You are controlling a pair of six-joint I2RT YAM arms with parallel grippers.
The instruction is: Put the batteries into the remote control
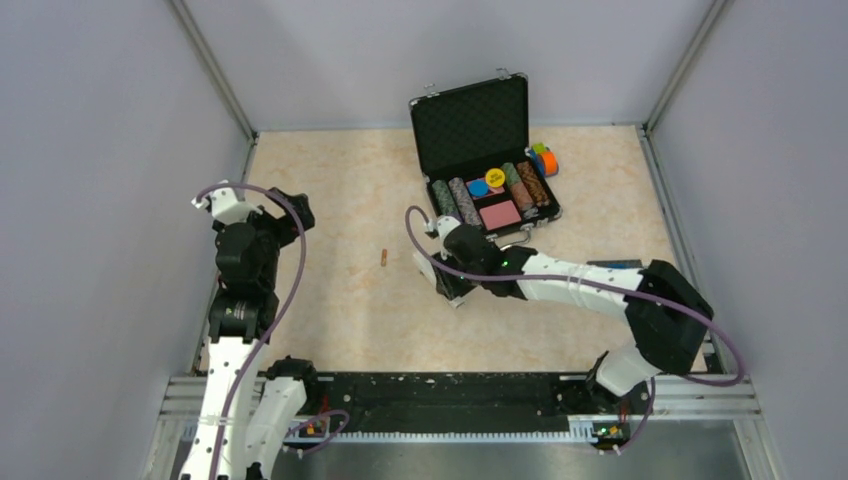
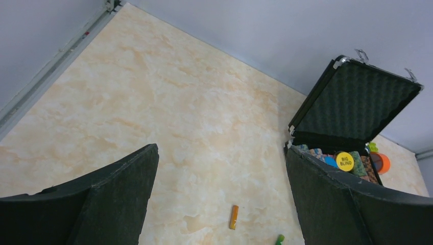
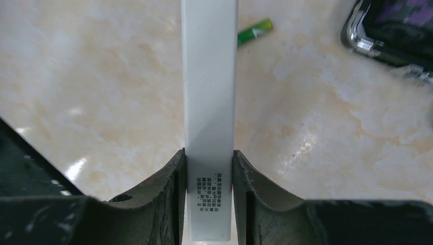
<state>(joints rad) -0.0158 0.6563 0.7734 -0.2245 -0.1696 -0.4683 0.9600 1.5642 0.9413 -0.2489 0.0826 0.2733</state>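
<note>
remote control (image 3: 209, 76): white, dark print | one battery (image 3: 254, 31): green | other battery (image 2: 234, 216): orange-brown | table (image 1: 330, 200): beige marbled | case (image 1: 470, 120): black

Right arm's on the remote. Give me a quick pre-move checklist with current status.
1. Grip: right gripper shut on remote control, fingers against both sides: ok.
2. Battery compartment open: cannot tell.
3. Pickable: green battery lying on table beside remote control: ok.
4. Pickable: brownish-red battery lying alone on table: ok.
5. Free hand: left gripper open, empty: ok.
</note>
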